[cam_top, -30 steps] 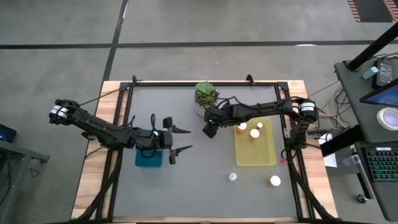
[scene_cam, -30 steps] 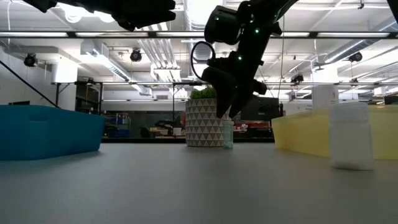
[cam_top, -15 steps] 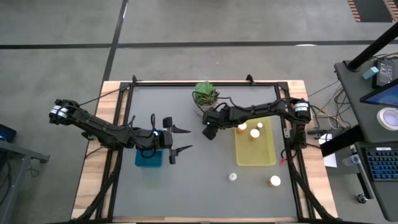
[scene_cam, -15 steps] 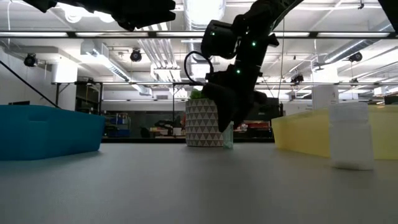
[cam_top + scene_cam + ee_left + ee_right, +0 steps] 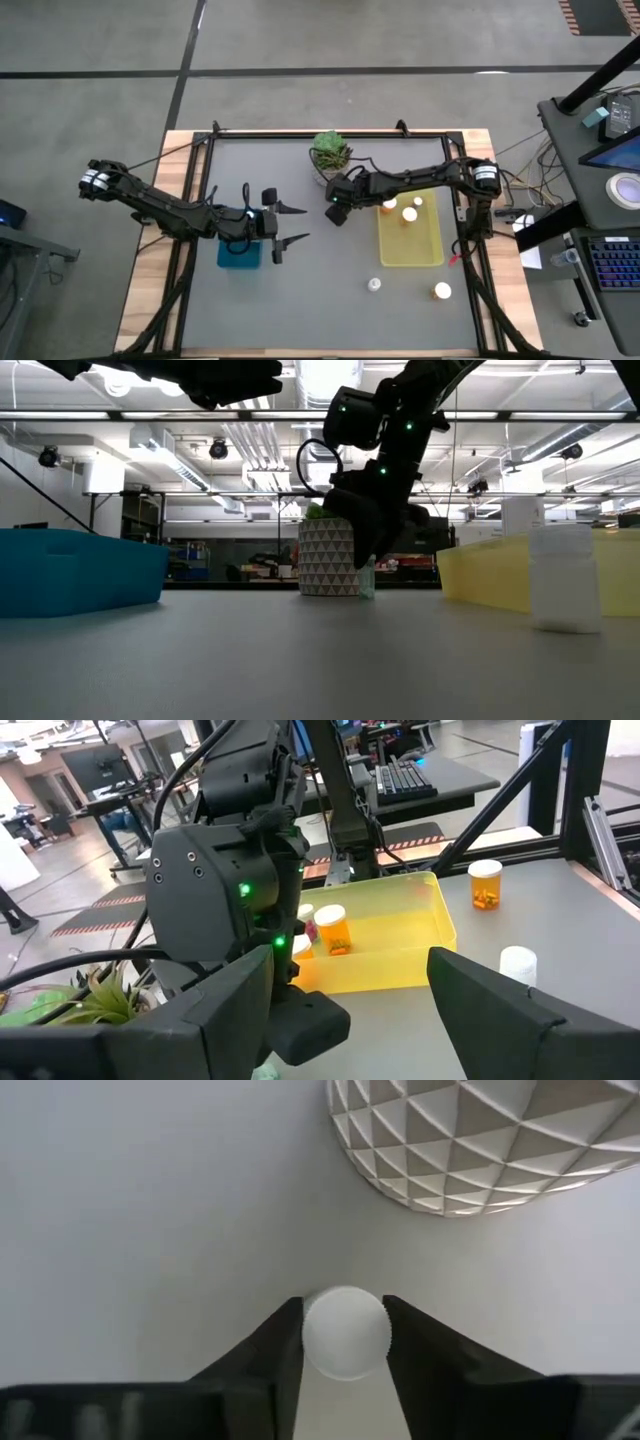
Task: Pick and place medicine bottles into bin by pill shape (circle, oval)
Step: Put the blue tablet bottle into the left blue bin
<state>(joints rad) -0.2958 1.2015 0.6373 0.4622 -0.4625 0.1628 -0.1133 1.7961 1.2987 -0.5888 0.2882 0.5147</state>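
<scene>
On the near part of the grey table [image 5: 300,300] two medicine bottles stand loose: a white-capped one [image 5: 374,284] and, nearer the right edge, an orange-bodied one [image 5: 442,291]. In the low view the white one [image 5: 565,577] looms large at the right.

Further in sit two bins — a teal bin [image 5: 239,253] on the left and a yellow bin [image 5: 410,240] on the right. Three bottles stand in the far end of the yellow bin: one beside the arm [image 5: 389,205], one in the middle [image 5: 409,214] and one nearer the far corner [image 5: 417,200].

The left gripper [image 5: 290,225] hovers just beside the teal bin, its two fingers spread wide with nothing between them.

The right gripper [image 5: 336,213] is down at the table between the bins, near the yellow bin's far left corner. In its wrist view the two dark fingers [image 5: 275,1355] press on either side of a round white cap [image 5: 345,1332] — they are pinching a sixth bottle, which the low view shows standing on the table [image 5: 367,578], pale-bodied and largely hidden by the gripper.

Just behind stands one white faceted pot with a green succulent [image 5: 330,153], close to the gripped bottle; whether they touch is unclear.
</scene>
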